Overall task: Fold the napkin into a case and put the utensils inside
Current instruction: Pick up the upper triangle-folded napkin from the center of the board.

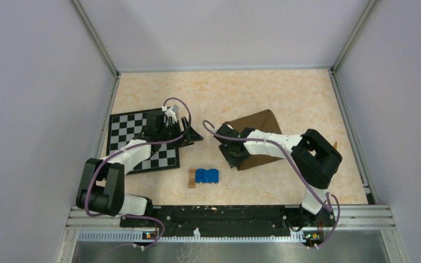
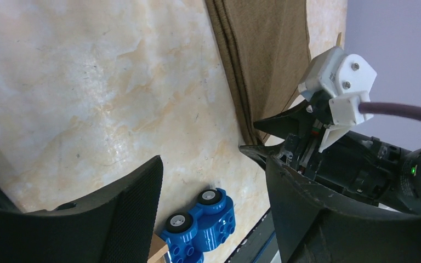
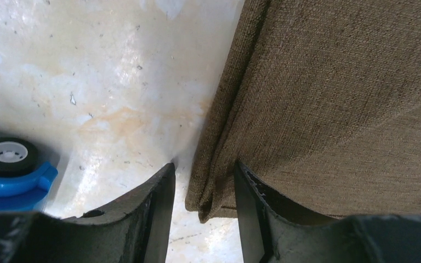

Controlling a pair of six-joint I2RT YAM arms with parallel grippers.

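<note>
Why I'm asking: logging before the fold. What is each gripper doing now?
Left gripper: open, holding nothing.
Right gripper: astride the napkin edge; whether it grips cannot be told.

The napkin (image 1: 255, 121) is plain dark brown; at its nine o'clock the mat (image 1: 126, 129) is black-and-white checkered. The toy car (image 1: 206, 176) is blue (black wheels, white hubs) on a beige marbled table (image 1: 225, 93).

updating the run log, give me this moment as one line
left end effector: open, empty | right end effector: straddling napkin edge, grip unclear
</note>
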